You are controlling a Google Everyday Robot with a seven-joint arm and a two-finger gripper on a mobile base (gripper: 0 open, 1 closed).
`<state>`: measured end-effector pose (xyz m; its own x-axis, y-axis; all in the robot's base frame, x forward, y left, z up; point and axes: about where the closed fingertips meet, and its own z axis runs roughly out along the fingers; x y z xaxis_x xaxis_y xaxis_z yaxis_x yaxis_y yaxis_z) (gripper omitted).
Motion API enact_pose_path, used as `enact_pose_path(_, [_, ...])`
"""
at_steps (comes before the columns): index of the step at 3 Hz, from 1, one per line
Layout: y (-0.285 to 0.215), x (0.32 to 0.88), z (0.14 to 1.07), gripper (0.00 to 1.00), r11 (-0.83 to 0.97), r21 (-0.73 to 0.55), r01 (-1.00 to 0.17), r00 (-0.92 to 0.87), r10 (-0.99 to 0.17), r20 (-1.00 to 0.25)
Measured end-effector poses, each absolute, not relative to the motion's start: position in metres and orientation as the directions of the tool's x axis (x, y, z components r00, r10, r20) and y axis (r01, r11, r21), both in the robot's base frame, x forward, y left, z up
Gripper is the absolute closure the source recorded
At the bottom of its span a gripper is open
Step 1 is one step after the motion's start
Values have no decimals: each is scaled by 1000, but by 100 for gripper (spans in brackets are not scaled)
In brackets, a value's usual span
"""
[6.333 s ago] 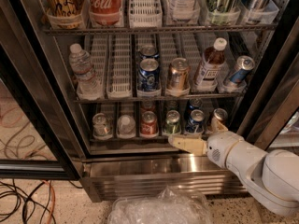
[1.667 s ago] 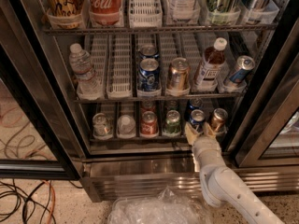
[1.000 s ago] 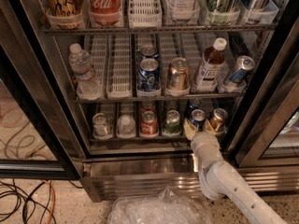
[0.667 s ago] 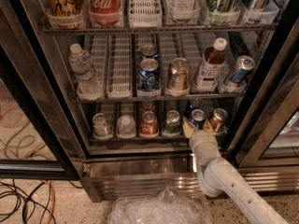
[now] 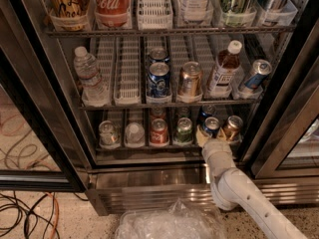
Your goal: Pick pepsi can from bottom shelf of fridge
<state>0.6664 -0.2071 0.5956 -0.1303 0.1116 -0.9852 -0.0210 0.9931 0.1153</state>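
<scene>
The pepsi can [image 5: 211, 125] stood upright at the front of the bottom shelf [image 5: 142, 149] of the fridge [image 5: 149, 182], in the second lane from the right, with a copper-brown can [image 5: 233, 126] just beside it on the right and a green can [image 5: 184, 130] just beside it on the left. I judged it a light, rigid thing if full, but thin-walled and smooth, probably slick with cold, so too hard a squeeze would dent it and too soft a one would let it slide. The place I would take it was across the round body at about mid-height, below the silver rim, pulling straight out toward the near side so the low rack above and the lane dividers did not catch it. My gripper [image 5: 211, 136] sat at the shelf's near edge, directly in front of the can and overlapping its lower half, with the arm [image 5: 238, 185] rising to it from the lower right. Whether the jaws were apart or already clamped on the can I could not tell. The close neighbours left little room either side, which I counted the main risk.
</scene>
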Motion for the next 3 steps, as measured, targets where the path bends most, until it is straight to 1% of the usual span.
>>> enact_pose_path(1, [-207, 657, 610, 99, 988, 146, -49, -127, 139, -982])
enact_pose_path(3, [-204, 653, 619, 100, 986, 151, -73, -122, 142, -982])
